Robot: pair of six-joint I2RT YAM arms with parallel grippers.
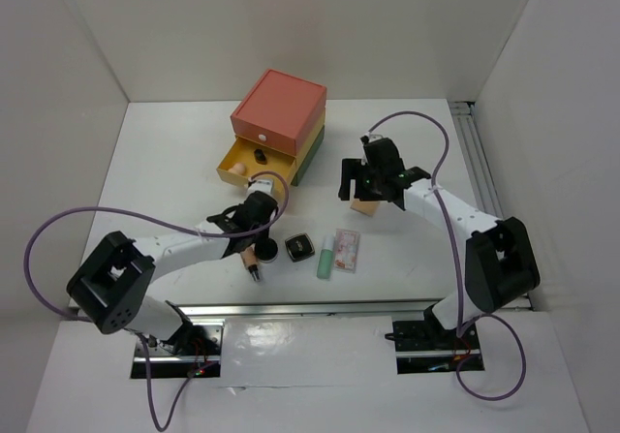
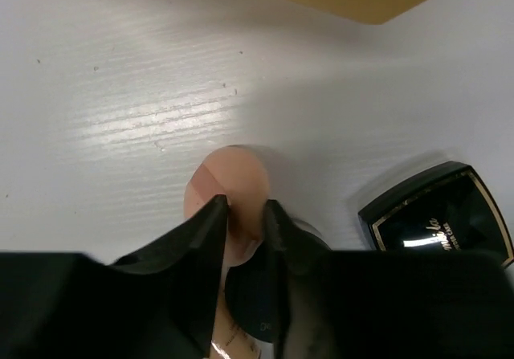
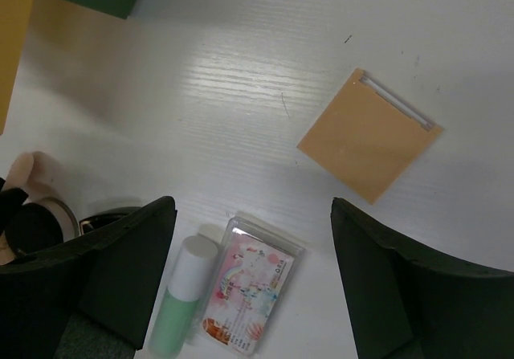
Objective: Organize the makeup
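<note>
Two grippers: left gripper (image 2: pixel 245 214) closing on the sponge (image 2: pixel 229 178); right gripper (image 3: pixel 253 214) spread, empty.
Sponge: between the left tips, low over the counter (image 2: pixel 120 94).
Advice: lift straight, clearing the compact (image 2: pixel 442 214) just beside.

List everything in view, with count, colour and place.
drawer box: one, red-yellow-green, far middle, yellow drawer open
small black item: one, in the yellow drawer
small beige item: one, same drawer
sponge: one, beige, near side of the drawer box
round compact: one, black, by the sponge
square compact: one, black, right of the round one
tube: one, mint green, right of that
sachet: one, pink, beside the tube
flat packet: one, tan, near right of the drawer box
stick: one, tan, dark tip, left of the round compact
table: one, white
left gripper: black, closing on the sponge
right gripper: black, open
</note>
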